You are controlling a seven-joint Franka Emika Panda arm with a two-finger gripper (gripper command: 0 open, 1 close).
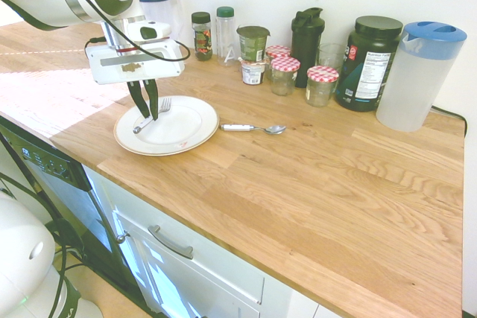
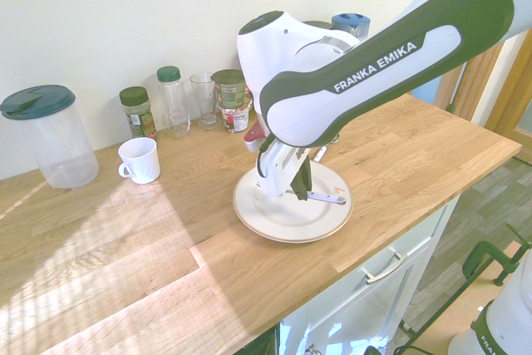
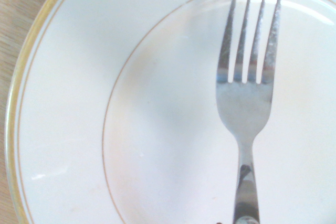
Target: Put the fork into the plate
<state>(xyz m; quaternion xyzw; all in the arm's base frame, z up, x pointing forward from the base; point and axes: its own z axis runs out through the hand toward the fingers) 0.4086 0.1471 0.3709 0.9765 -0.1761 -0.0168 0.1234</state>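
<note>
First exterior view: pincer (image 1: pixel 150 118) is low over the plate (image 1: pixel 186 132), its fingers closed on the fork (image 1: pixel 165 104). Fork lies within the plate's outline, tines toward the wall side, handle end near the rim. Spoon (image 1: pixel 274 129) is on the tabletop (image 1: pixel 298 184), just beside the plate. Risk: a sideways swing before release could drag the fork over the rim, toward the spoon.

Second exterior view: handle reaches out past the pincer toward the rim. Contact along its full length cannot be confirmed. If the handle end is raised, opening may let it drop, clatter and slide or turn.

Wrist view: tines over the plate's inner well; neck runs toward the grip. Probable cause of a late failure: lifting before the fingers fully clear, which would carry the fork up again.
</note>
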